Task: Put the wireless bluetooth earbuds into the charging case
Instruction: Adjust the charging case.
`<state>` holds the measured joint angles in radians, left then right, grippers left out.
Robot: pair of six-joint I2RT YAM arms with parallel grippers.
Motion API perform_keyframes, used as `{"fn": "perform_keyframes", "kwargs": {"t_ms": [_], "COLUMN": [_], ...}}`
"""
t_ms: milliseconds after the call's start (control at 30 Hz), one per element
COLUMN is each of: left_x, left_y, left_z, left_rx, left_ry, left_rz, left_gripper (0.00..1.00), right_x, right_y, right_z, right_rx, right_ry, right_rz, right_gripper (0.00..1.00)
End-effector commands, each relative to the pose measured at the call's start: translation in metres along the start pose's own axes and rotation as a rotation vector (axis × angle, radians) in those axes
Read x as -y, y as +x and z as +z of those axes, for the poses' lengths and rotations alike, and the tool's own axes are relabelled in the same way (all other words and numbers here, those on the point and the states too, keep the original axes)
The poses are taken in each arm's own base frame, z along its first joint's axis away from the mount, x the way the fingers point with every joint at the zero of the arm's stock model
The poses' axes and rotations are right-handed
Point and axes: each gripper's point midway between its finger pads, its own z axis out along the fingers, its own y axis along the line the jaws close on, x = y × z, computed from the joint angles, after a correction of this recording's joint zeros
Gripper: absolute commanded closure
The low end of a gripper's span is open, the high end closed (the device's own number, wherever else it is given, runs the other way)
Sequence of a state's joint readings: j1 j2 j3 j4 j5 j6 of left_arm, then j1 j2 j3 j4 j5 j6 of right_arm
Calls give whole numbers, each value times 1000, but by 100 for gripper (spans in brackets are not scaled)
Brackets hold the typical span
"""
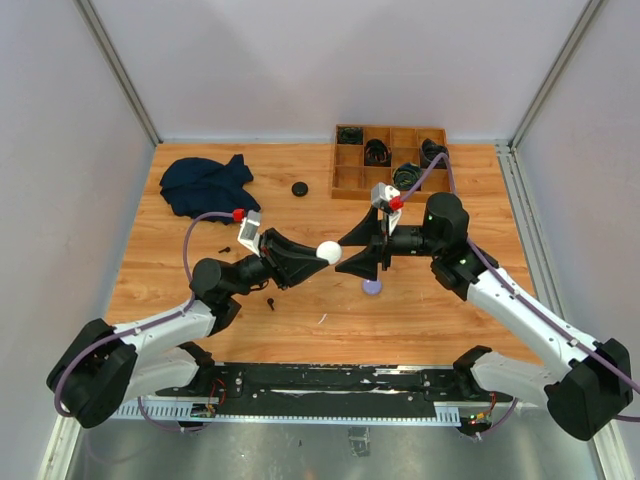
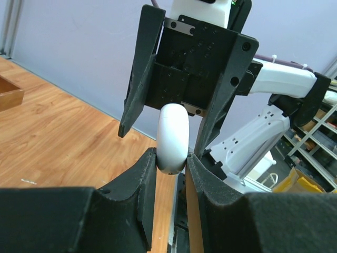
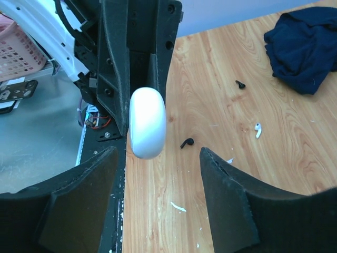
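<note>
My left gripper (image 1: pixel 316 254) is shut on a white round charging case (image 1: pixel 329 251) and holds it closed above the table's middle. In the left wrist view the case (image 2: pixel 172 138) sits pinched between my fingertips (image 2: pixel 150 166). My right gripper (image 1: pixel 353 252) is open, faces the case and stands just right of it; in the right wrist view the case (image 3: pixel 148 122) hangs near the left jaw, touching neither. A black earbud (image 3: pixel 186 142), a white earbud (image 3: pixel 257 129) and another black earbud (image 3: pixel 240 84) lie loose on the wood. A black bud (image 1: pixel 271 303) lies under my left arm.
A pale purple round case (image 1: pixel 372 287) lies below my right gripper. A black round case (image 1: pixel 299 188) lies further back. A dark blue cloth (image 1: pixel 205 183) is at the back left. A wooden divided tray (image 1: pixel 346 178) with coiled black cables stands at the back right.
</note>
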<state>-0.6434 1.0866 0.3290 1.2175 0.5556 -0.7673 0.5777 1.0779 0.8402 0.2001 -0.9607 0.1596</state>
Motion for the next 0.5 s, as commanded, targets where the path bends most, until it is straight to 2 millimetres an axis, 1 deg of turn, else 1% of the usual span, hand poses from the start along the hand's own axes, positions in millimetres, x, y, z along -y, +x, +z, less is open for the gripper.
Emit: {"fn": "perform_keyframes", "kwargs": {"t_ms": [0, 267, 467], "left_x": [14, 14, 13], "left_y": [-9, -7, -5], "left_z": [3, 4, 3], "left_rx": [18, 8, -1], "left_ry": [72, 83, 79], "left_rz": [26, 25, 40], "left_gripper": [77, 77, 76], "right_x": [-9, -16, -20], "right_y": [-20, -24, -25], "right_z": [0, 3, 3], "right_rx": [51, 56, 45], "right_ry": [-69, -114, -137], "right_rz": [-54, -45, -36], "right_gripper": [37, 46, 62]}}
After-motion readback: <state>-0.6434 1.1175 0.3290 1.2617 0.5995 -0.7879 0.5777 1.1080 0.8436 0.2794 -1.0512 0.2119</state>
